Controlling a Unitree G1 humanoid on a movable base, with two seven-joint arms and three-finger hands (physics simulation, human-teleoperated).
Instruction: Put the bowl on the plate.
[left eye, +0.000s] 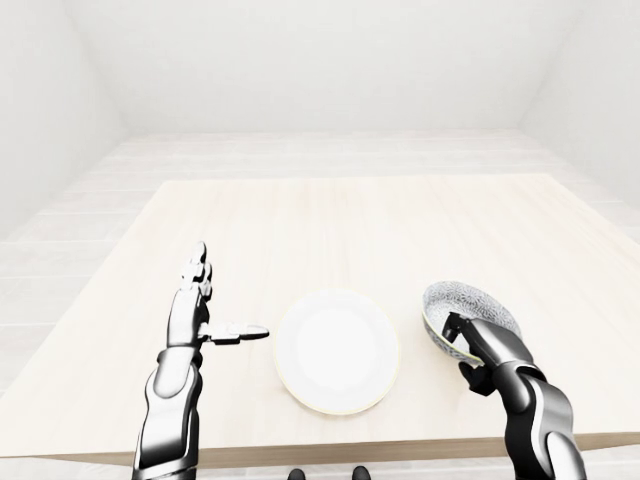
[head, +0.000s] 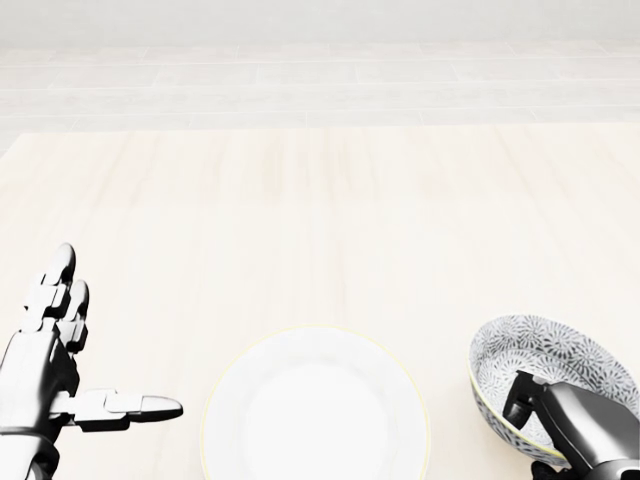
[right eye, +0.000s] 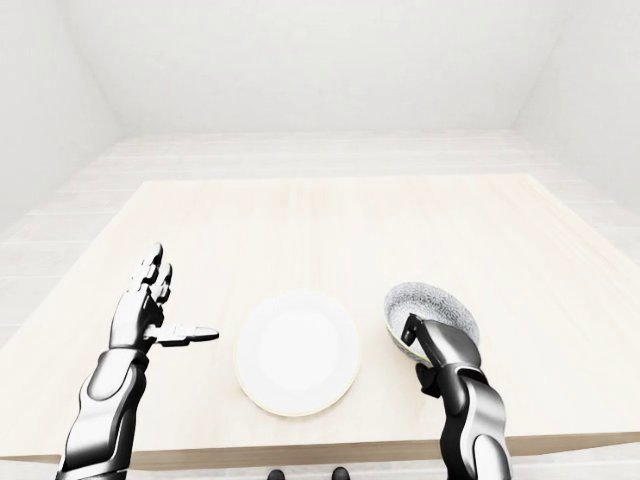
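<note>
Pale wood makes up the worktop that carries everything here. Farthest left, the left hand hovers with fingers spread apart and thumb jutting toward the plate, holding nothing; a drift of that thumb to its right could nudge the plate and shift the target. The white plate lies flat just to the right of that hand and is empty, its centre bare. Well to the plate's right, the right hand is clamped on the near rim of the patterned bowl, one finger hooked inside the wall and the rest beneath. The bowl sits apart from the plate, tilted toward the hand, and whether its base touches the worktop cannot be told. Its inside shows only the speckled grey pattern, no contents. Judging by the one-sided rim grip, the bowl could pivot or slip out when carried leftward, and a low carry could clip the plate's edge and push it toward the left hand.
</note>
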